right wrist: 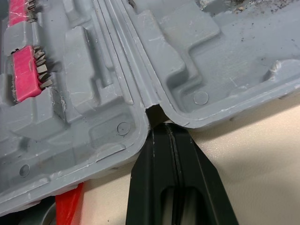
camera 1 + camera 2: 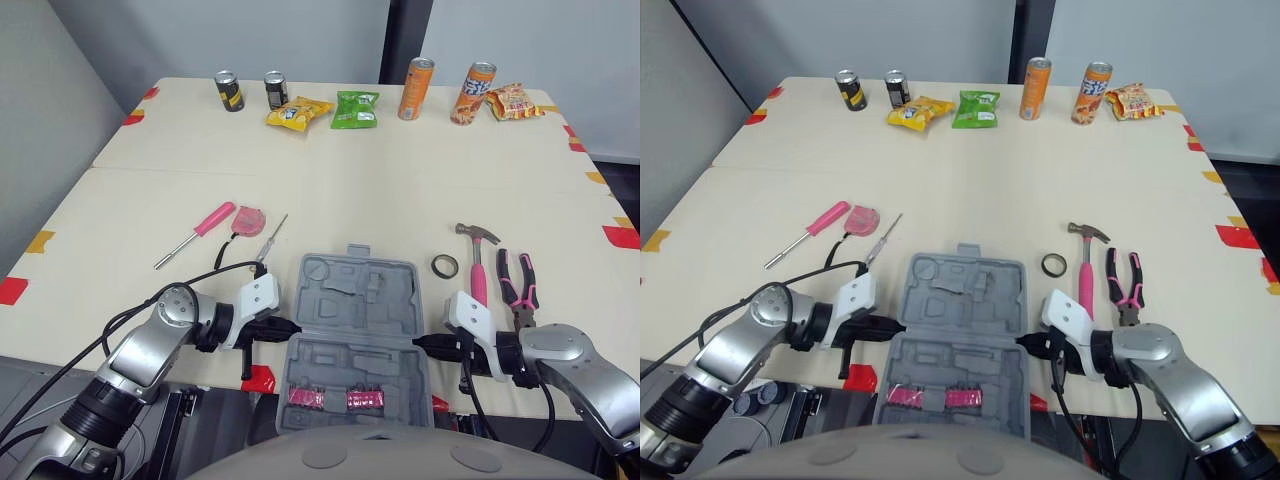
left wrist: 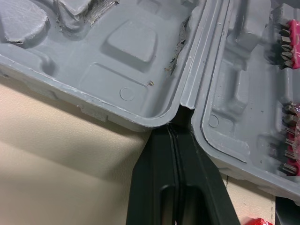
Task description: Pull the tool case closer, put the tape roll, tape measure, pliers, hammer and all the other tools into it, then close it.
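Left claw at case (2 bit strips)

Both wrist views cut off the open grey plastic tool case at their edges; print on the plain orange drink can is too small to read.

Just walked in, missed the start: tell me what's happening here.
The left gripper and right gripper, both shut, sit at the hinge notches on either side of the open tool case at the near edge of the table. None of the loose tools is packed yet: hammer, pliers and tape roll lie right of it; pink screwdriver and tape measure left.
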